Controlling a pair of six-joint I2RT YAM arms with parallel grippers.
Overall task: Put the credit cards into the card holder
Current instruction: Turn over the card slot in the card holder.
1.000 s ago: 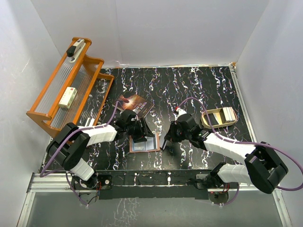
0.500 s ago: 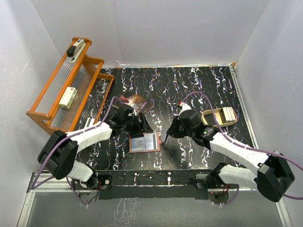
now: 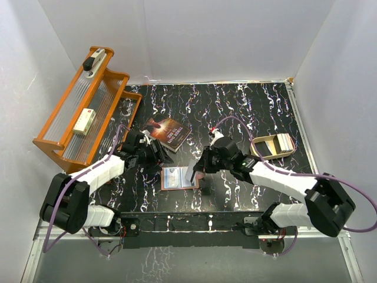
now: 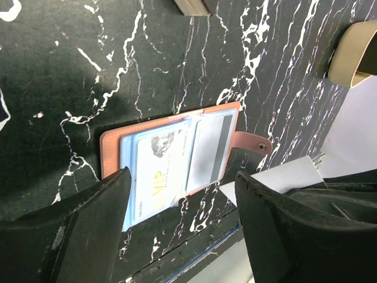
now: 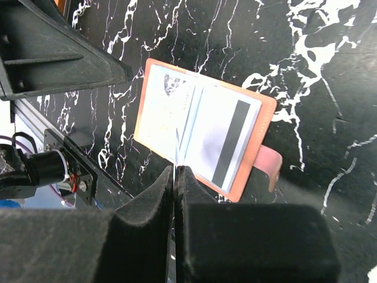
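The reddish-brown card holder (image 3: 178, 178) lies open on the black marbled table, snap tab (image 5: 268, 167) to one side. A pale blue-white card (image 4: 154, 174) sits in one page and a card with a dark stripe (image 5: 227, 144) in the other. My right gripper (image 3: 198, 171) is shut on a thin pale card (image 3: 190, 174), held edge-on over the holder's right page. My left gripper (image 3: 158, 154) is open and empty, just left of the holder; the holder (image 4: 177, 154) shows between its fingers (image 4: 97, 218).
A dark paperback book (image 3: 168, 131) lies behind the holder. A beige-gold tin (image 3: 271, 147) stands at the right. An orange rack (image 3: 88, 112) stands at the far left. White walls close in the table; a metal rail runs along the near edge.
My left gripper has drawn back to the left, off the holder. My right gripper has moved left with the card, from beside the holder to over its right page.
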